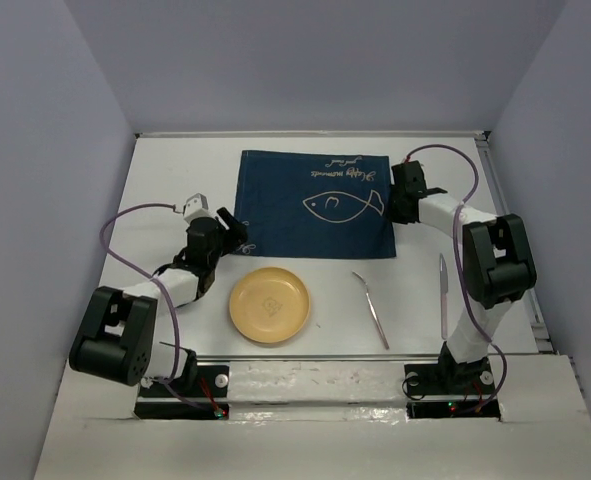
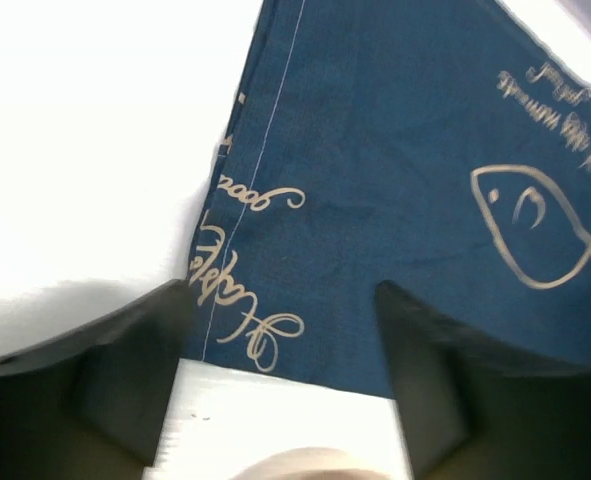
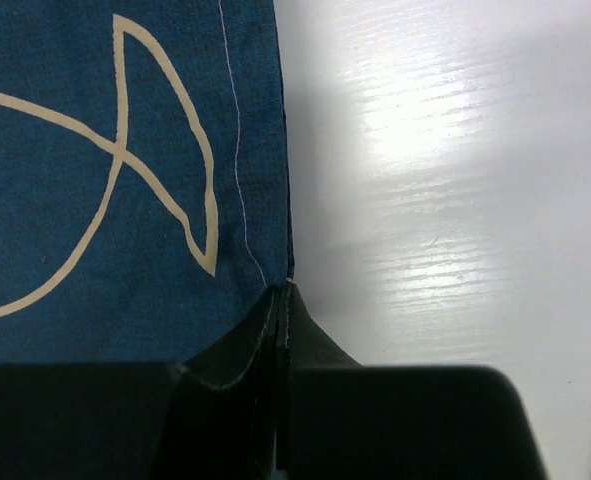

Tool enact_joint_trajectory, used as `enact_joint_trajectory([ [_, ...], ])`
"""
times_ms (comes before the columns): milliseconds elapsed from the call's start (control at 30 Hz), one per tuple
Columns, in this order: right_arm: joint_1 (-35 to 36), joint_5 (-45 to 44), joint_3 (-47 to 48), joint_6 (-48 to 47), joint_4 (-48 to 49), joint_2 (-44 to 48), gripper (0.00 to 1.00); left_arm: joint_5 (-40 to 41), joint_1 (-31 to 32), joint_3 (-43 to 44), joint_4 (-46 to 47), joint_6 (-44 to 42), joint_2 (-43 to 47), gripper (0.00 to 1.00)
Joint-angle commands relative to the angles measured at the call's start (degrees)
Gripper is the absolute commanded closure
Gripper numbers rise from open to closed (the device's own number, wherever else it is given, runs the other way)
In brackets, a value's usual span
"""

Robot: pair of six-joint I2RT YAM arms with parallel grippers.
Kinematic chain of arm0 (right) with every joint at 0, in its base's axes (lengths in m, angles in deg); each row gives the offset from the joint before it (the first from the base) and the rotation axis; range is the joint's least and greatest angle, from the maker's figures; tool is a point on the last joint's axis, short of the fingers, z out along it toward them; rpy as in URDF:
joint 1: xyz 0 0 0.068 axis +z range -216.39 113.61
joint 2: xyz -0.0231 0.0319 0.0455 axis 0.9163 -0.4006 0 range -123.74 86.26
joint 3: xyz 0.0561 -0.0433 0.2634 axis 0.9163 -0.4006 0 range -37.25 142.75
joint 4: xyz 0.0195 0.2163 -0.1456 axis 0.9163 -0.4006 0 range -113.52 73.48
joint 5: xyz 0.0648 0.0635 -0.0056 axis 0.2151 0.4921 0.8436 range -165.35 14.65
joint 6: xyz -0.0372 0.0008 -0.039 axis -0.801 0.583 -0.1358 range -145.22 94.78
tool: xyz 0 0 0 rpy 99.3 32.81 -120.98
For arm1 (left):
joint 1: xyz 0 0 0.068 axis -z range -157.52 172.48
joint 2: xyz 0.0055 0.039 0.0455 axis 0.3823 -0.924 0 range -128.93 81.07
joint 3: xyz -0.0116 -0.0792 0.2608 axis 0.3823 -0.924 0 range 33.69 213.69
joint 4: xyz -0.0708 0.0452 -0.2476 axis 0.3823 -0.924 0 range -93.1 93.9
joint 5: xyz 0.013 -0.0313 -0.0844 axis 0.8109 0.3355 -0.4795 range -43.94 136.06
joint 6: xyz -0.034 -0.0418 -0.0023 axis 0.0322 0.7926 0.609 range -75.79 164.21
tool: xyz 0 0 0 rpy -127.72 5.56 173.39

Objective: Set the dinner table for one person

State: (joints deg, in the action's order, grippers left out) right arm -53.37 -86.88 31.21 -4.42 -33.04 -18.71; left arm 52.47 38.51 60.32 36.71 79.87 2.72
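The white dinner table (image 1: 165,180) bears a navy placemat (image 1: 315,205) with a pale fish drawing and lettering, lying flat at the back middle. My left gripper (image 1: 237,232) is open and empty over the placemat's near left corner (image 2: 305,250), one finger (image 2: 125,370) on each side of it. My right gripper (image 1: 405,205) is shut on the placemat's right edge (image 3: 175,150), its closed fingertips (image 3: 293,330) pinching the hem. A yellow plate (image 1: 268,305) lies near the front middle, and its rim shows in the left wrist view (image 2: 310,465).
A spoon (image 1: 371,308) lies right of the plate, and a knife (image 1: 442,292) lies further right by the right arm. Grey walls enclose the table on three sides. Bare tabletop shows in both wrist views: left of the placemat (image 2: 75,150), right of it (image 3: 455,200).
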Motion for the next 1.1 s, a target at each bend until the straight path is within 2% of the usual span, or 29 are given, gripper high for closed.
enact_joint_trajectory([
  [0, -0.18, -0.25, -1.23, 0.30, -0.10, 4.24, 0.91, 3.25, -0.21, -1.58, 1.02, 0.90, 6.71, 0.02],
  [33, -0.18, 0.62, -1.32, 0.21, -0.01, 4.42, 0.87, 3.60, -0.30, -1.58, 0.32, 0.99, 8.28, 0.01],
  [67, -0.18, 0.98, -1.23, 0.03, -0.10, 4.51, 0.72, 3.87, -0.21, -1.41, 0.06, 1.08, 8.91, 0.01],
  [100, -0.18, 0.81, -1.23, 0.12, -0.10, 4.51, 0.71, 3.61, -0.30, -1.41, -0.12, 1.08, 9.43, 0.01],
  [133, -0.18, -0.50, -1.06, 0.56, -0.10, 4.77, 0.51, 3.34, -0.21, -1.15, -0.38, 1.25, 10.14, 0.01],
  [200, -0.18, -0.60, -0.79, 0.30, -0.27, 5.30, 0.38, 1.85, -0.21, -0.88, -0.91, 1.43, 10.93, 0.01],
  [233, -0.18, -0.25, -0.27, -0.05, -0.27, 6.00, 0.26, 0.89, -0.12, -0.71, -1.26, 1.60, 12.07, 0.01],
  [300, -0.18, 0.45, 0.43, -0.75, -0.54, 6.88, 0.24, 0.01, 0.40, -0.62, -1.62, 1.87, 13.56, 0.01],
  [467, 1.66, 2.83, -0.96, -0.76, -0.62, 8.64, 0.35, -2.36, 2.86, -0.36, -5.48, 2.31, 20.15, 0.01],
  [500, 2.44, 3.00, -1.49, -0.50, -0.54, 8.73, 0.49, -2.98, 3.47, -0.01, -6.35, 2.22, 21.38, 0.01],
  [533, 5.41, 2.92, -1.93, -0.15, -0.28, 8.81, 0.55, -3.42, 4.96, 1.48, -8.71, 1.79, 24.35, 0.01],
  [600, 10.42, 1.78, -1.59, -1.97, 1.04, 8.90, 0.62, -3.43, 6.81, 3.94, -12.15, -0.14, 27.53, 0.01],
  [633, 15.41, 1.16, -0.54, -2.68, 0.96, 8.03, 0.64, -3.43, 8.30, 6.74, -15.21, -0.76, 30.85, 0.01],
  [733, 21.68, 3.52, 4.99, -4.18, 0.96, 4.79, 0.76, -4.04, 9.54, 13.50, -22.15, -4.44, 36.66, 0.01],
  [767, 25.27, 3.62, 6.58, -4.45, 1.04, 3.73, 0.84, -4.39, 9.72, 14.93, -23.66, -5.50, 37.82, 0.01],
  [800, 25.30, 3.62, 8.24, -4.80, 1.04, 2.41, 0.84, -4.39, 9.72, 16.42, -25.07, -6.73, 38.96, 0.01],
  [867, 29.33, 3.62, 13.52, -5.15, 1.48, -2.14, 0.98, -4.92, 9.72, 19.59, -28.33, -10.16, 42.21, 0.01],
  [1067, 34.53, 4.32, 27.49, -5.33, 2.27, -14.55, 1.00, -5.37, 9.63, 23.73, -32.73, -19.20, 45.74, 0.01],
])
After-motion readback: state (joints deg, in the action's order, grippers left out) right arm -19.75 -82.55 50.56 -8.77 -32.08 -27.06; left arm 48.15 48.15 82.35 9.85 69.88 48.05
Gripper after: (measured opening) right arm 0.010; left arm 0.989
